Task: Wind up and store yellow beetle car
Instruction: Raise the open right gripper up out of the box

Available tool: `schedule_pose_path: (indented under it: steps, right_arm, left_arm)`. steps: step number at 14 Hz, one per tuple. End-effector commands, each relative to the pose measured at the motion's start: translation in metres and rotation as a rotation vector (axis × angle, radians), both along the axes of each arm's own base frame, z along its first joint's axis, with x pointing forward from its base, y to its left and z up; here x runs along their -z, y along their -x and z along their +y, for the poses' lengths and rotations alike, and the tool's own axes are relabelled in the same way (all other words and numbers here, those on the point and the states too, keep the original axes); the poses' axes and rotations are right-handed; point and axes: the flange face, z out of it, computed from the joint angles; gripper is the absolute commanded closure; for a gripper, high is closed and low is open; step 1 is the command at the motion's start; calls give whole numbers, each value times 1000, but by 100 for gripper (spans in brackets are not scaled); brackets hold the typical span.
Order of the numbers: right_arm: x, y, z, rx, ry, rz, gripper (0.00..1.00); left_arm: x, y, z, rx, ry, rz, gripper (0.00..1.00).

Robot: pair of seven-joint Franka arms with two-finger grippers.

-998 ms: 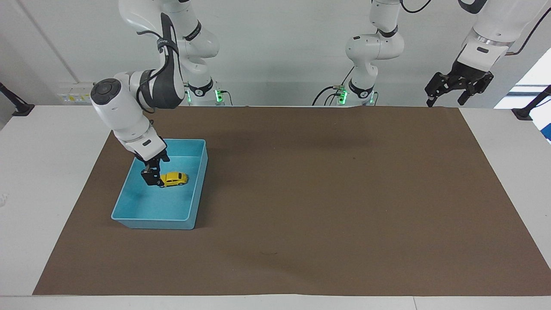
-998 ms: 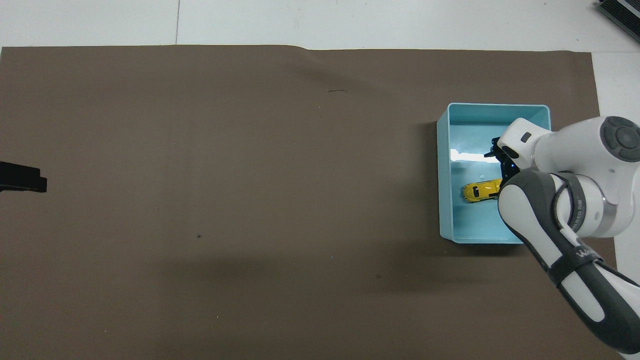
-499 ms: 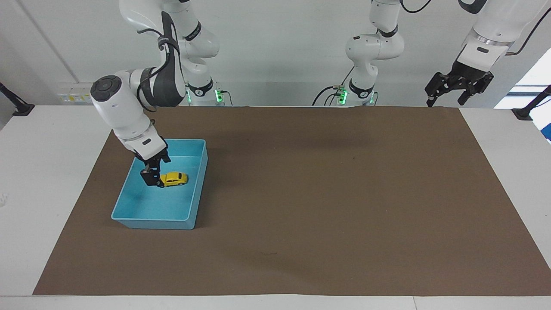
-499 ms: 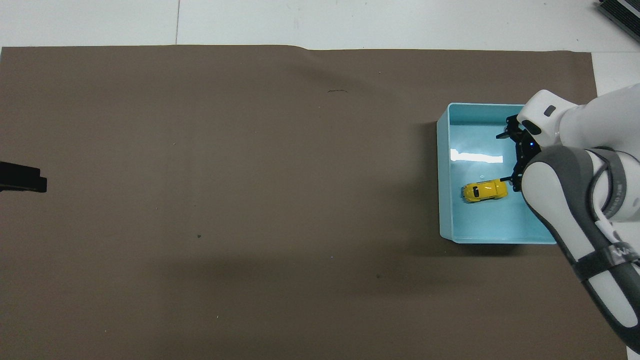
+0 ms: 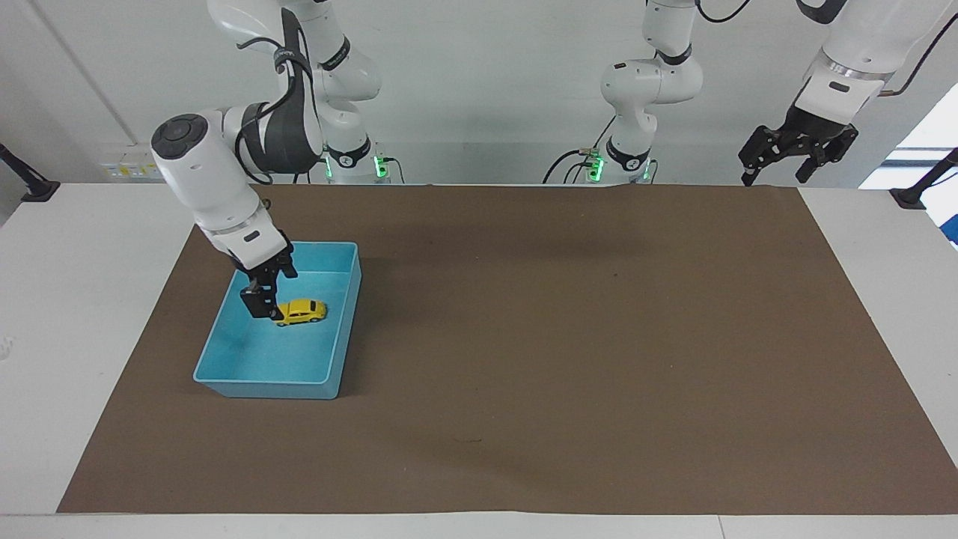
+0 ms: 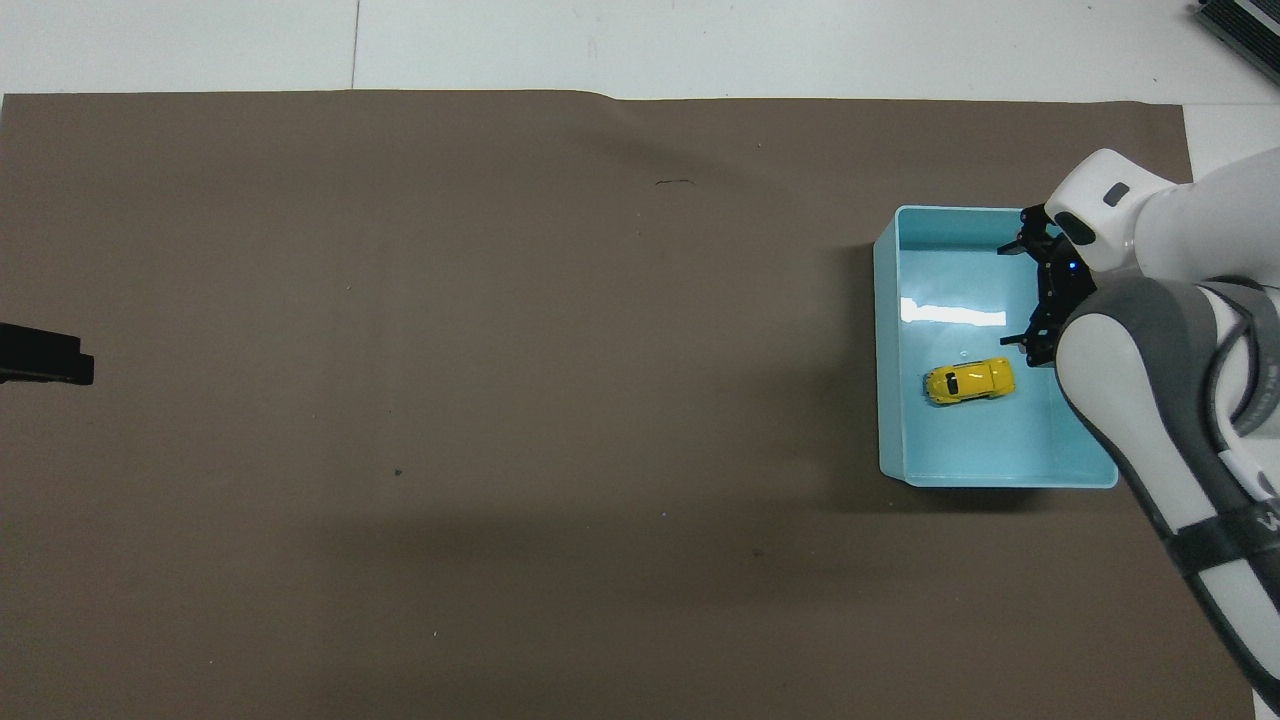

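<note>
The yellow beetle car (image 5: 301,311) (image 6: 969,381) rests on its wheels on the floor of the blue tray (image 5: 343,329) (image 6: 884,340), free of any grip. My right gripper (image 5: 263,294) (image 6: 1020,295) hangs open over the tray, just beside the car toward the right arm's end of the table, not touching it. My left gripper (image 5: 773,177) waits open and empty, raised above the middle of the brown mat's edge at the left arm's end.
The tray sits on the brown mat (image 6: 500,350) toward the right arm's end of the table. White table shows around the mat. A black clamp (image 5: 909,196) stands at the table's edge near the left arm.
My right gripper has risen and drawn away from the car toward the right arm's end. The car stays where it lay in the tray. The left arm has not moved.
</note>
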Motion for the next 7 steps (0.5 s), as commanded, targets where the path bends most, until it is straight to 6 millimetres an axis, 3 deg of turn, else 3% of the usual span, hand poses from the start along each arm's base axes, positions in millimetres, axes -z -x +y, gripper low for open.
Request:
schedule_pose_path:
  steps: [1, 4, 7]
  right_arm:
    - [-30, 14, 10, 67, -21, 12, 0]
    - [-35, 16, 6, 119, -25, 26, 0]
    - [-54, 26, 13, 218, -31, 25, 0]
  left_arm:
    - [-5, 4, 3, -5, 9, 0, 0]
    - [-5, 4, 3, -6, 9, 2, 0]
    - [-5, 4, 3, -6, 8, 2, 0]
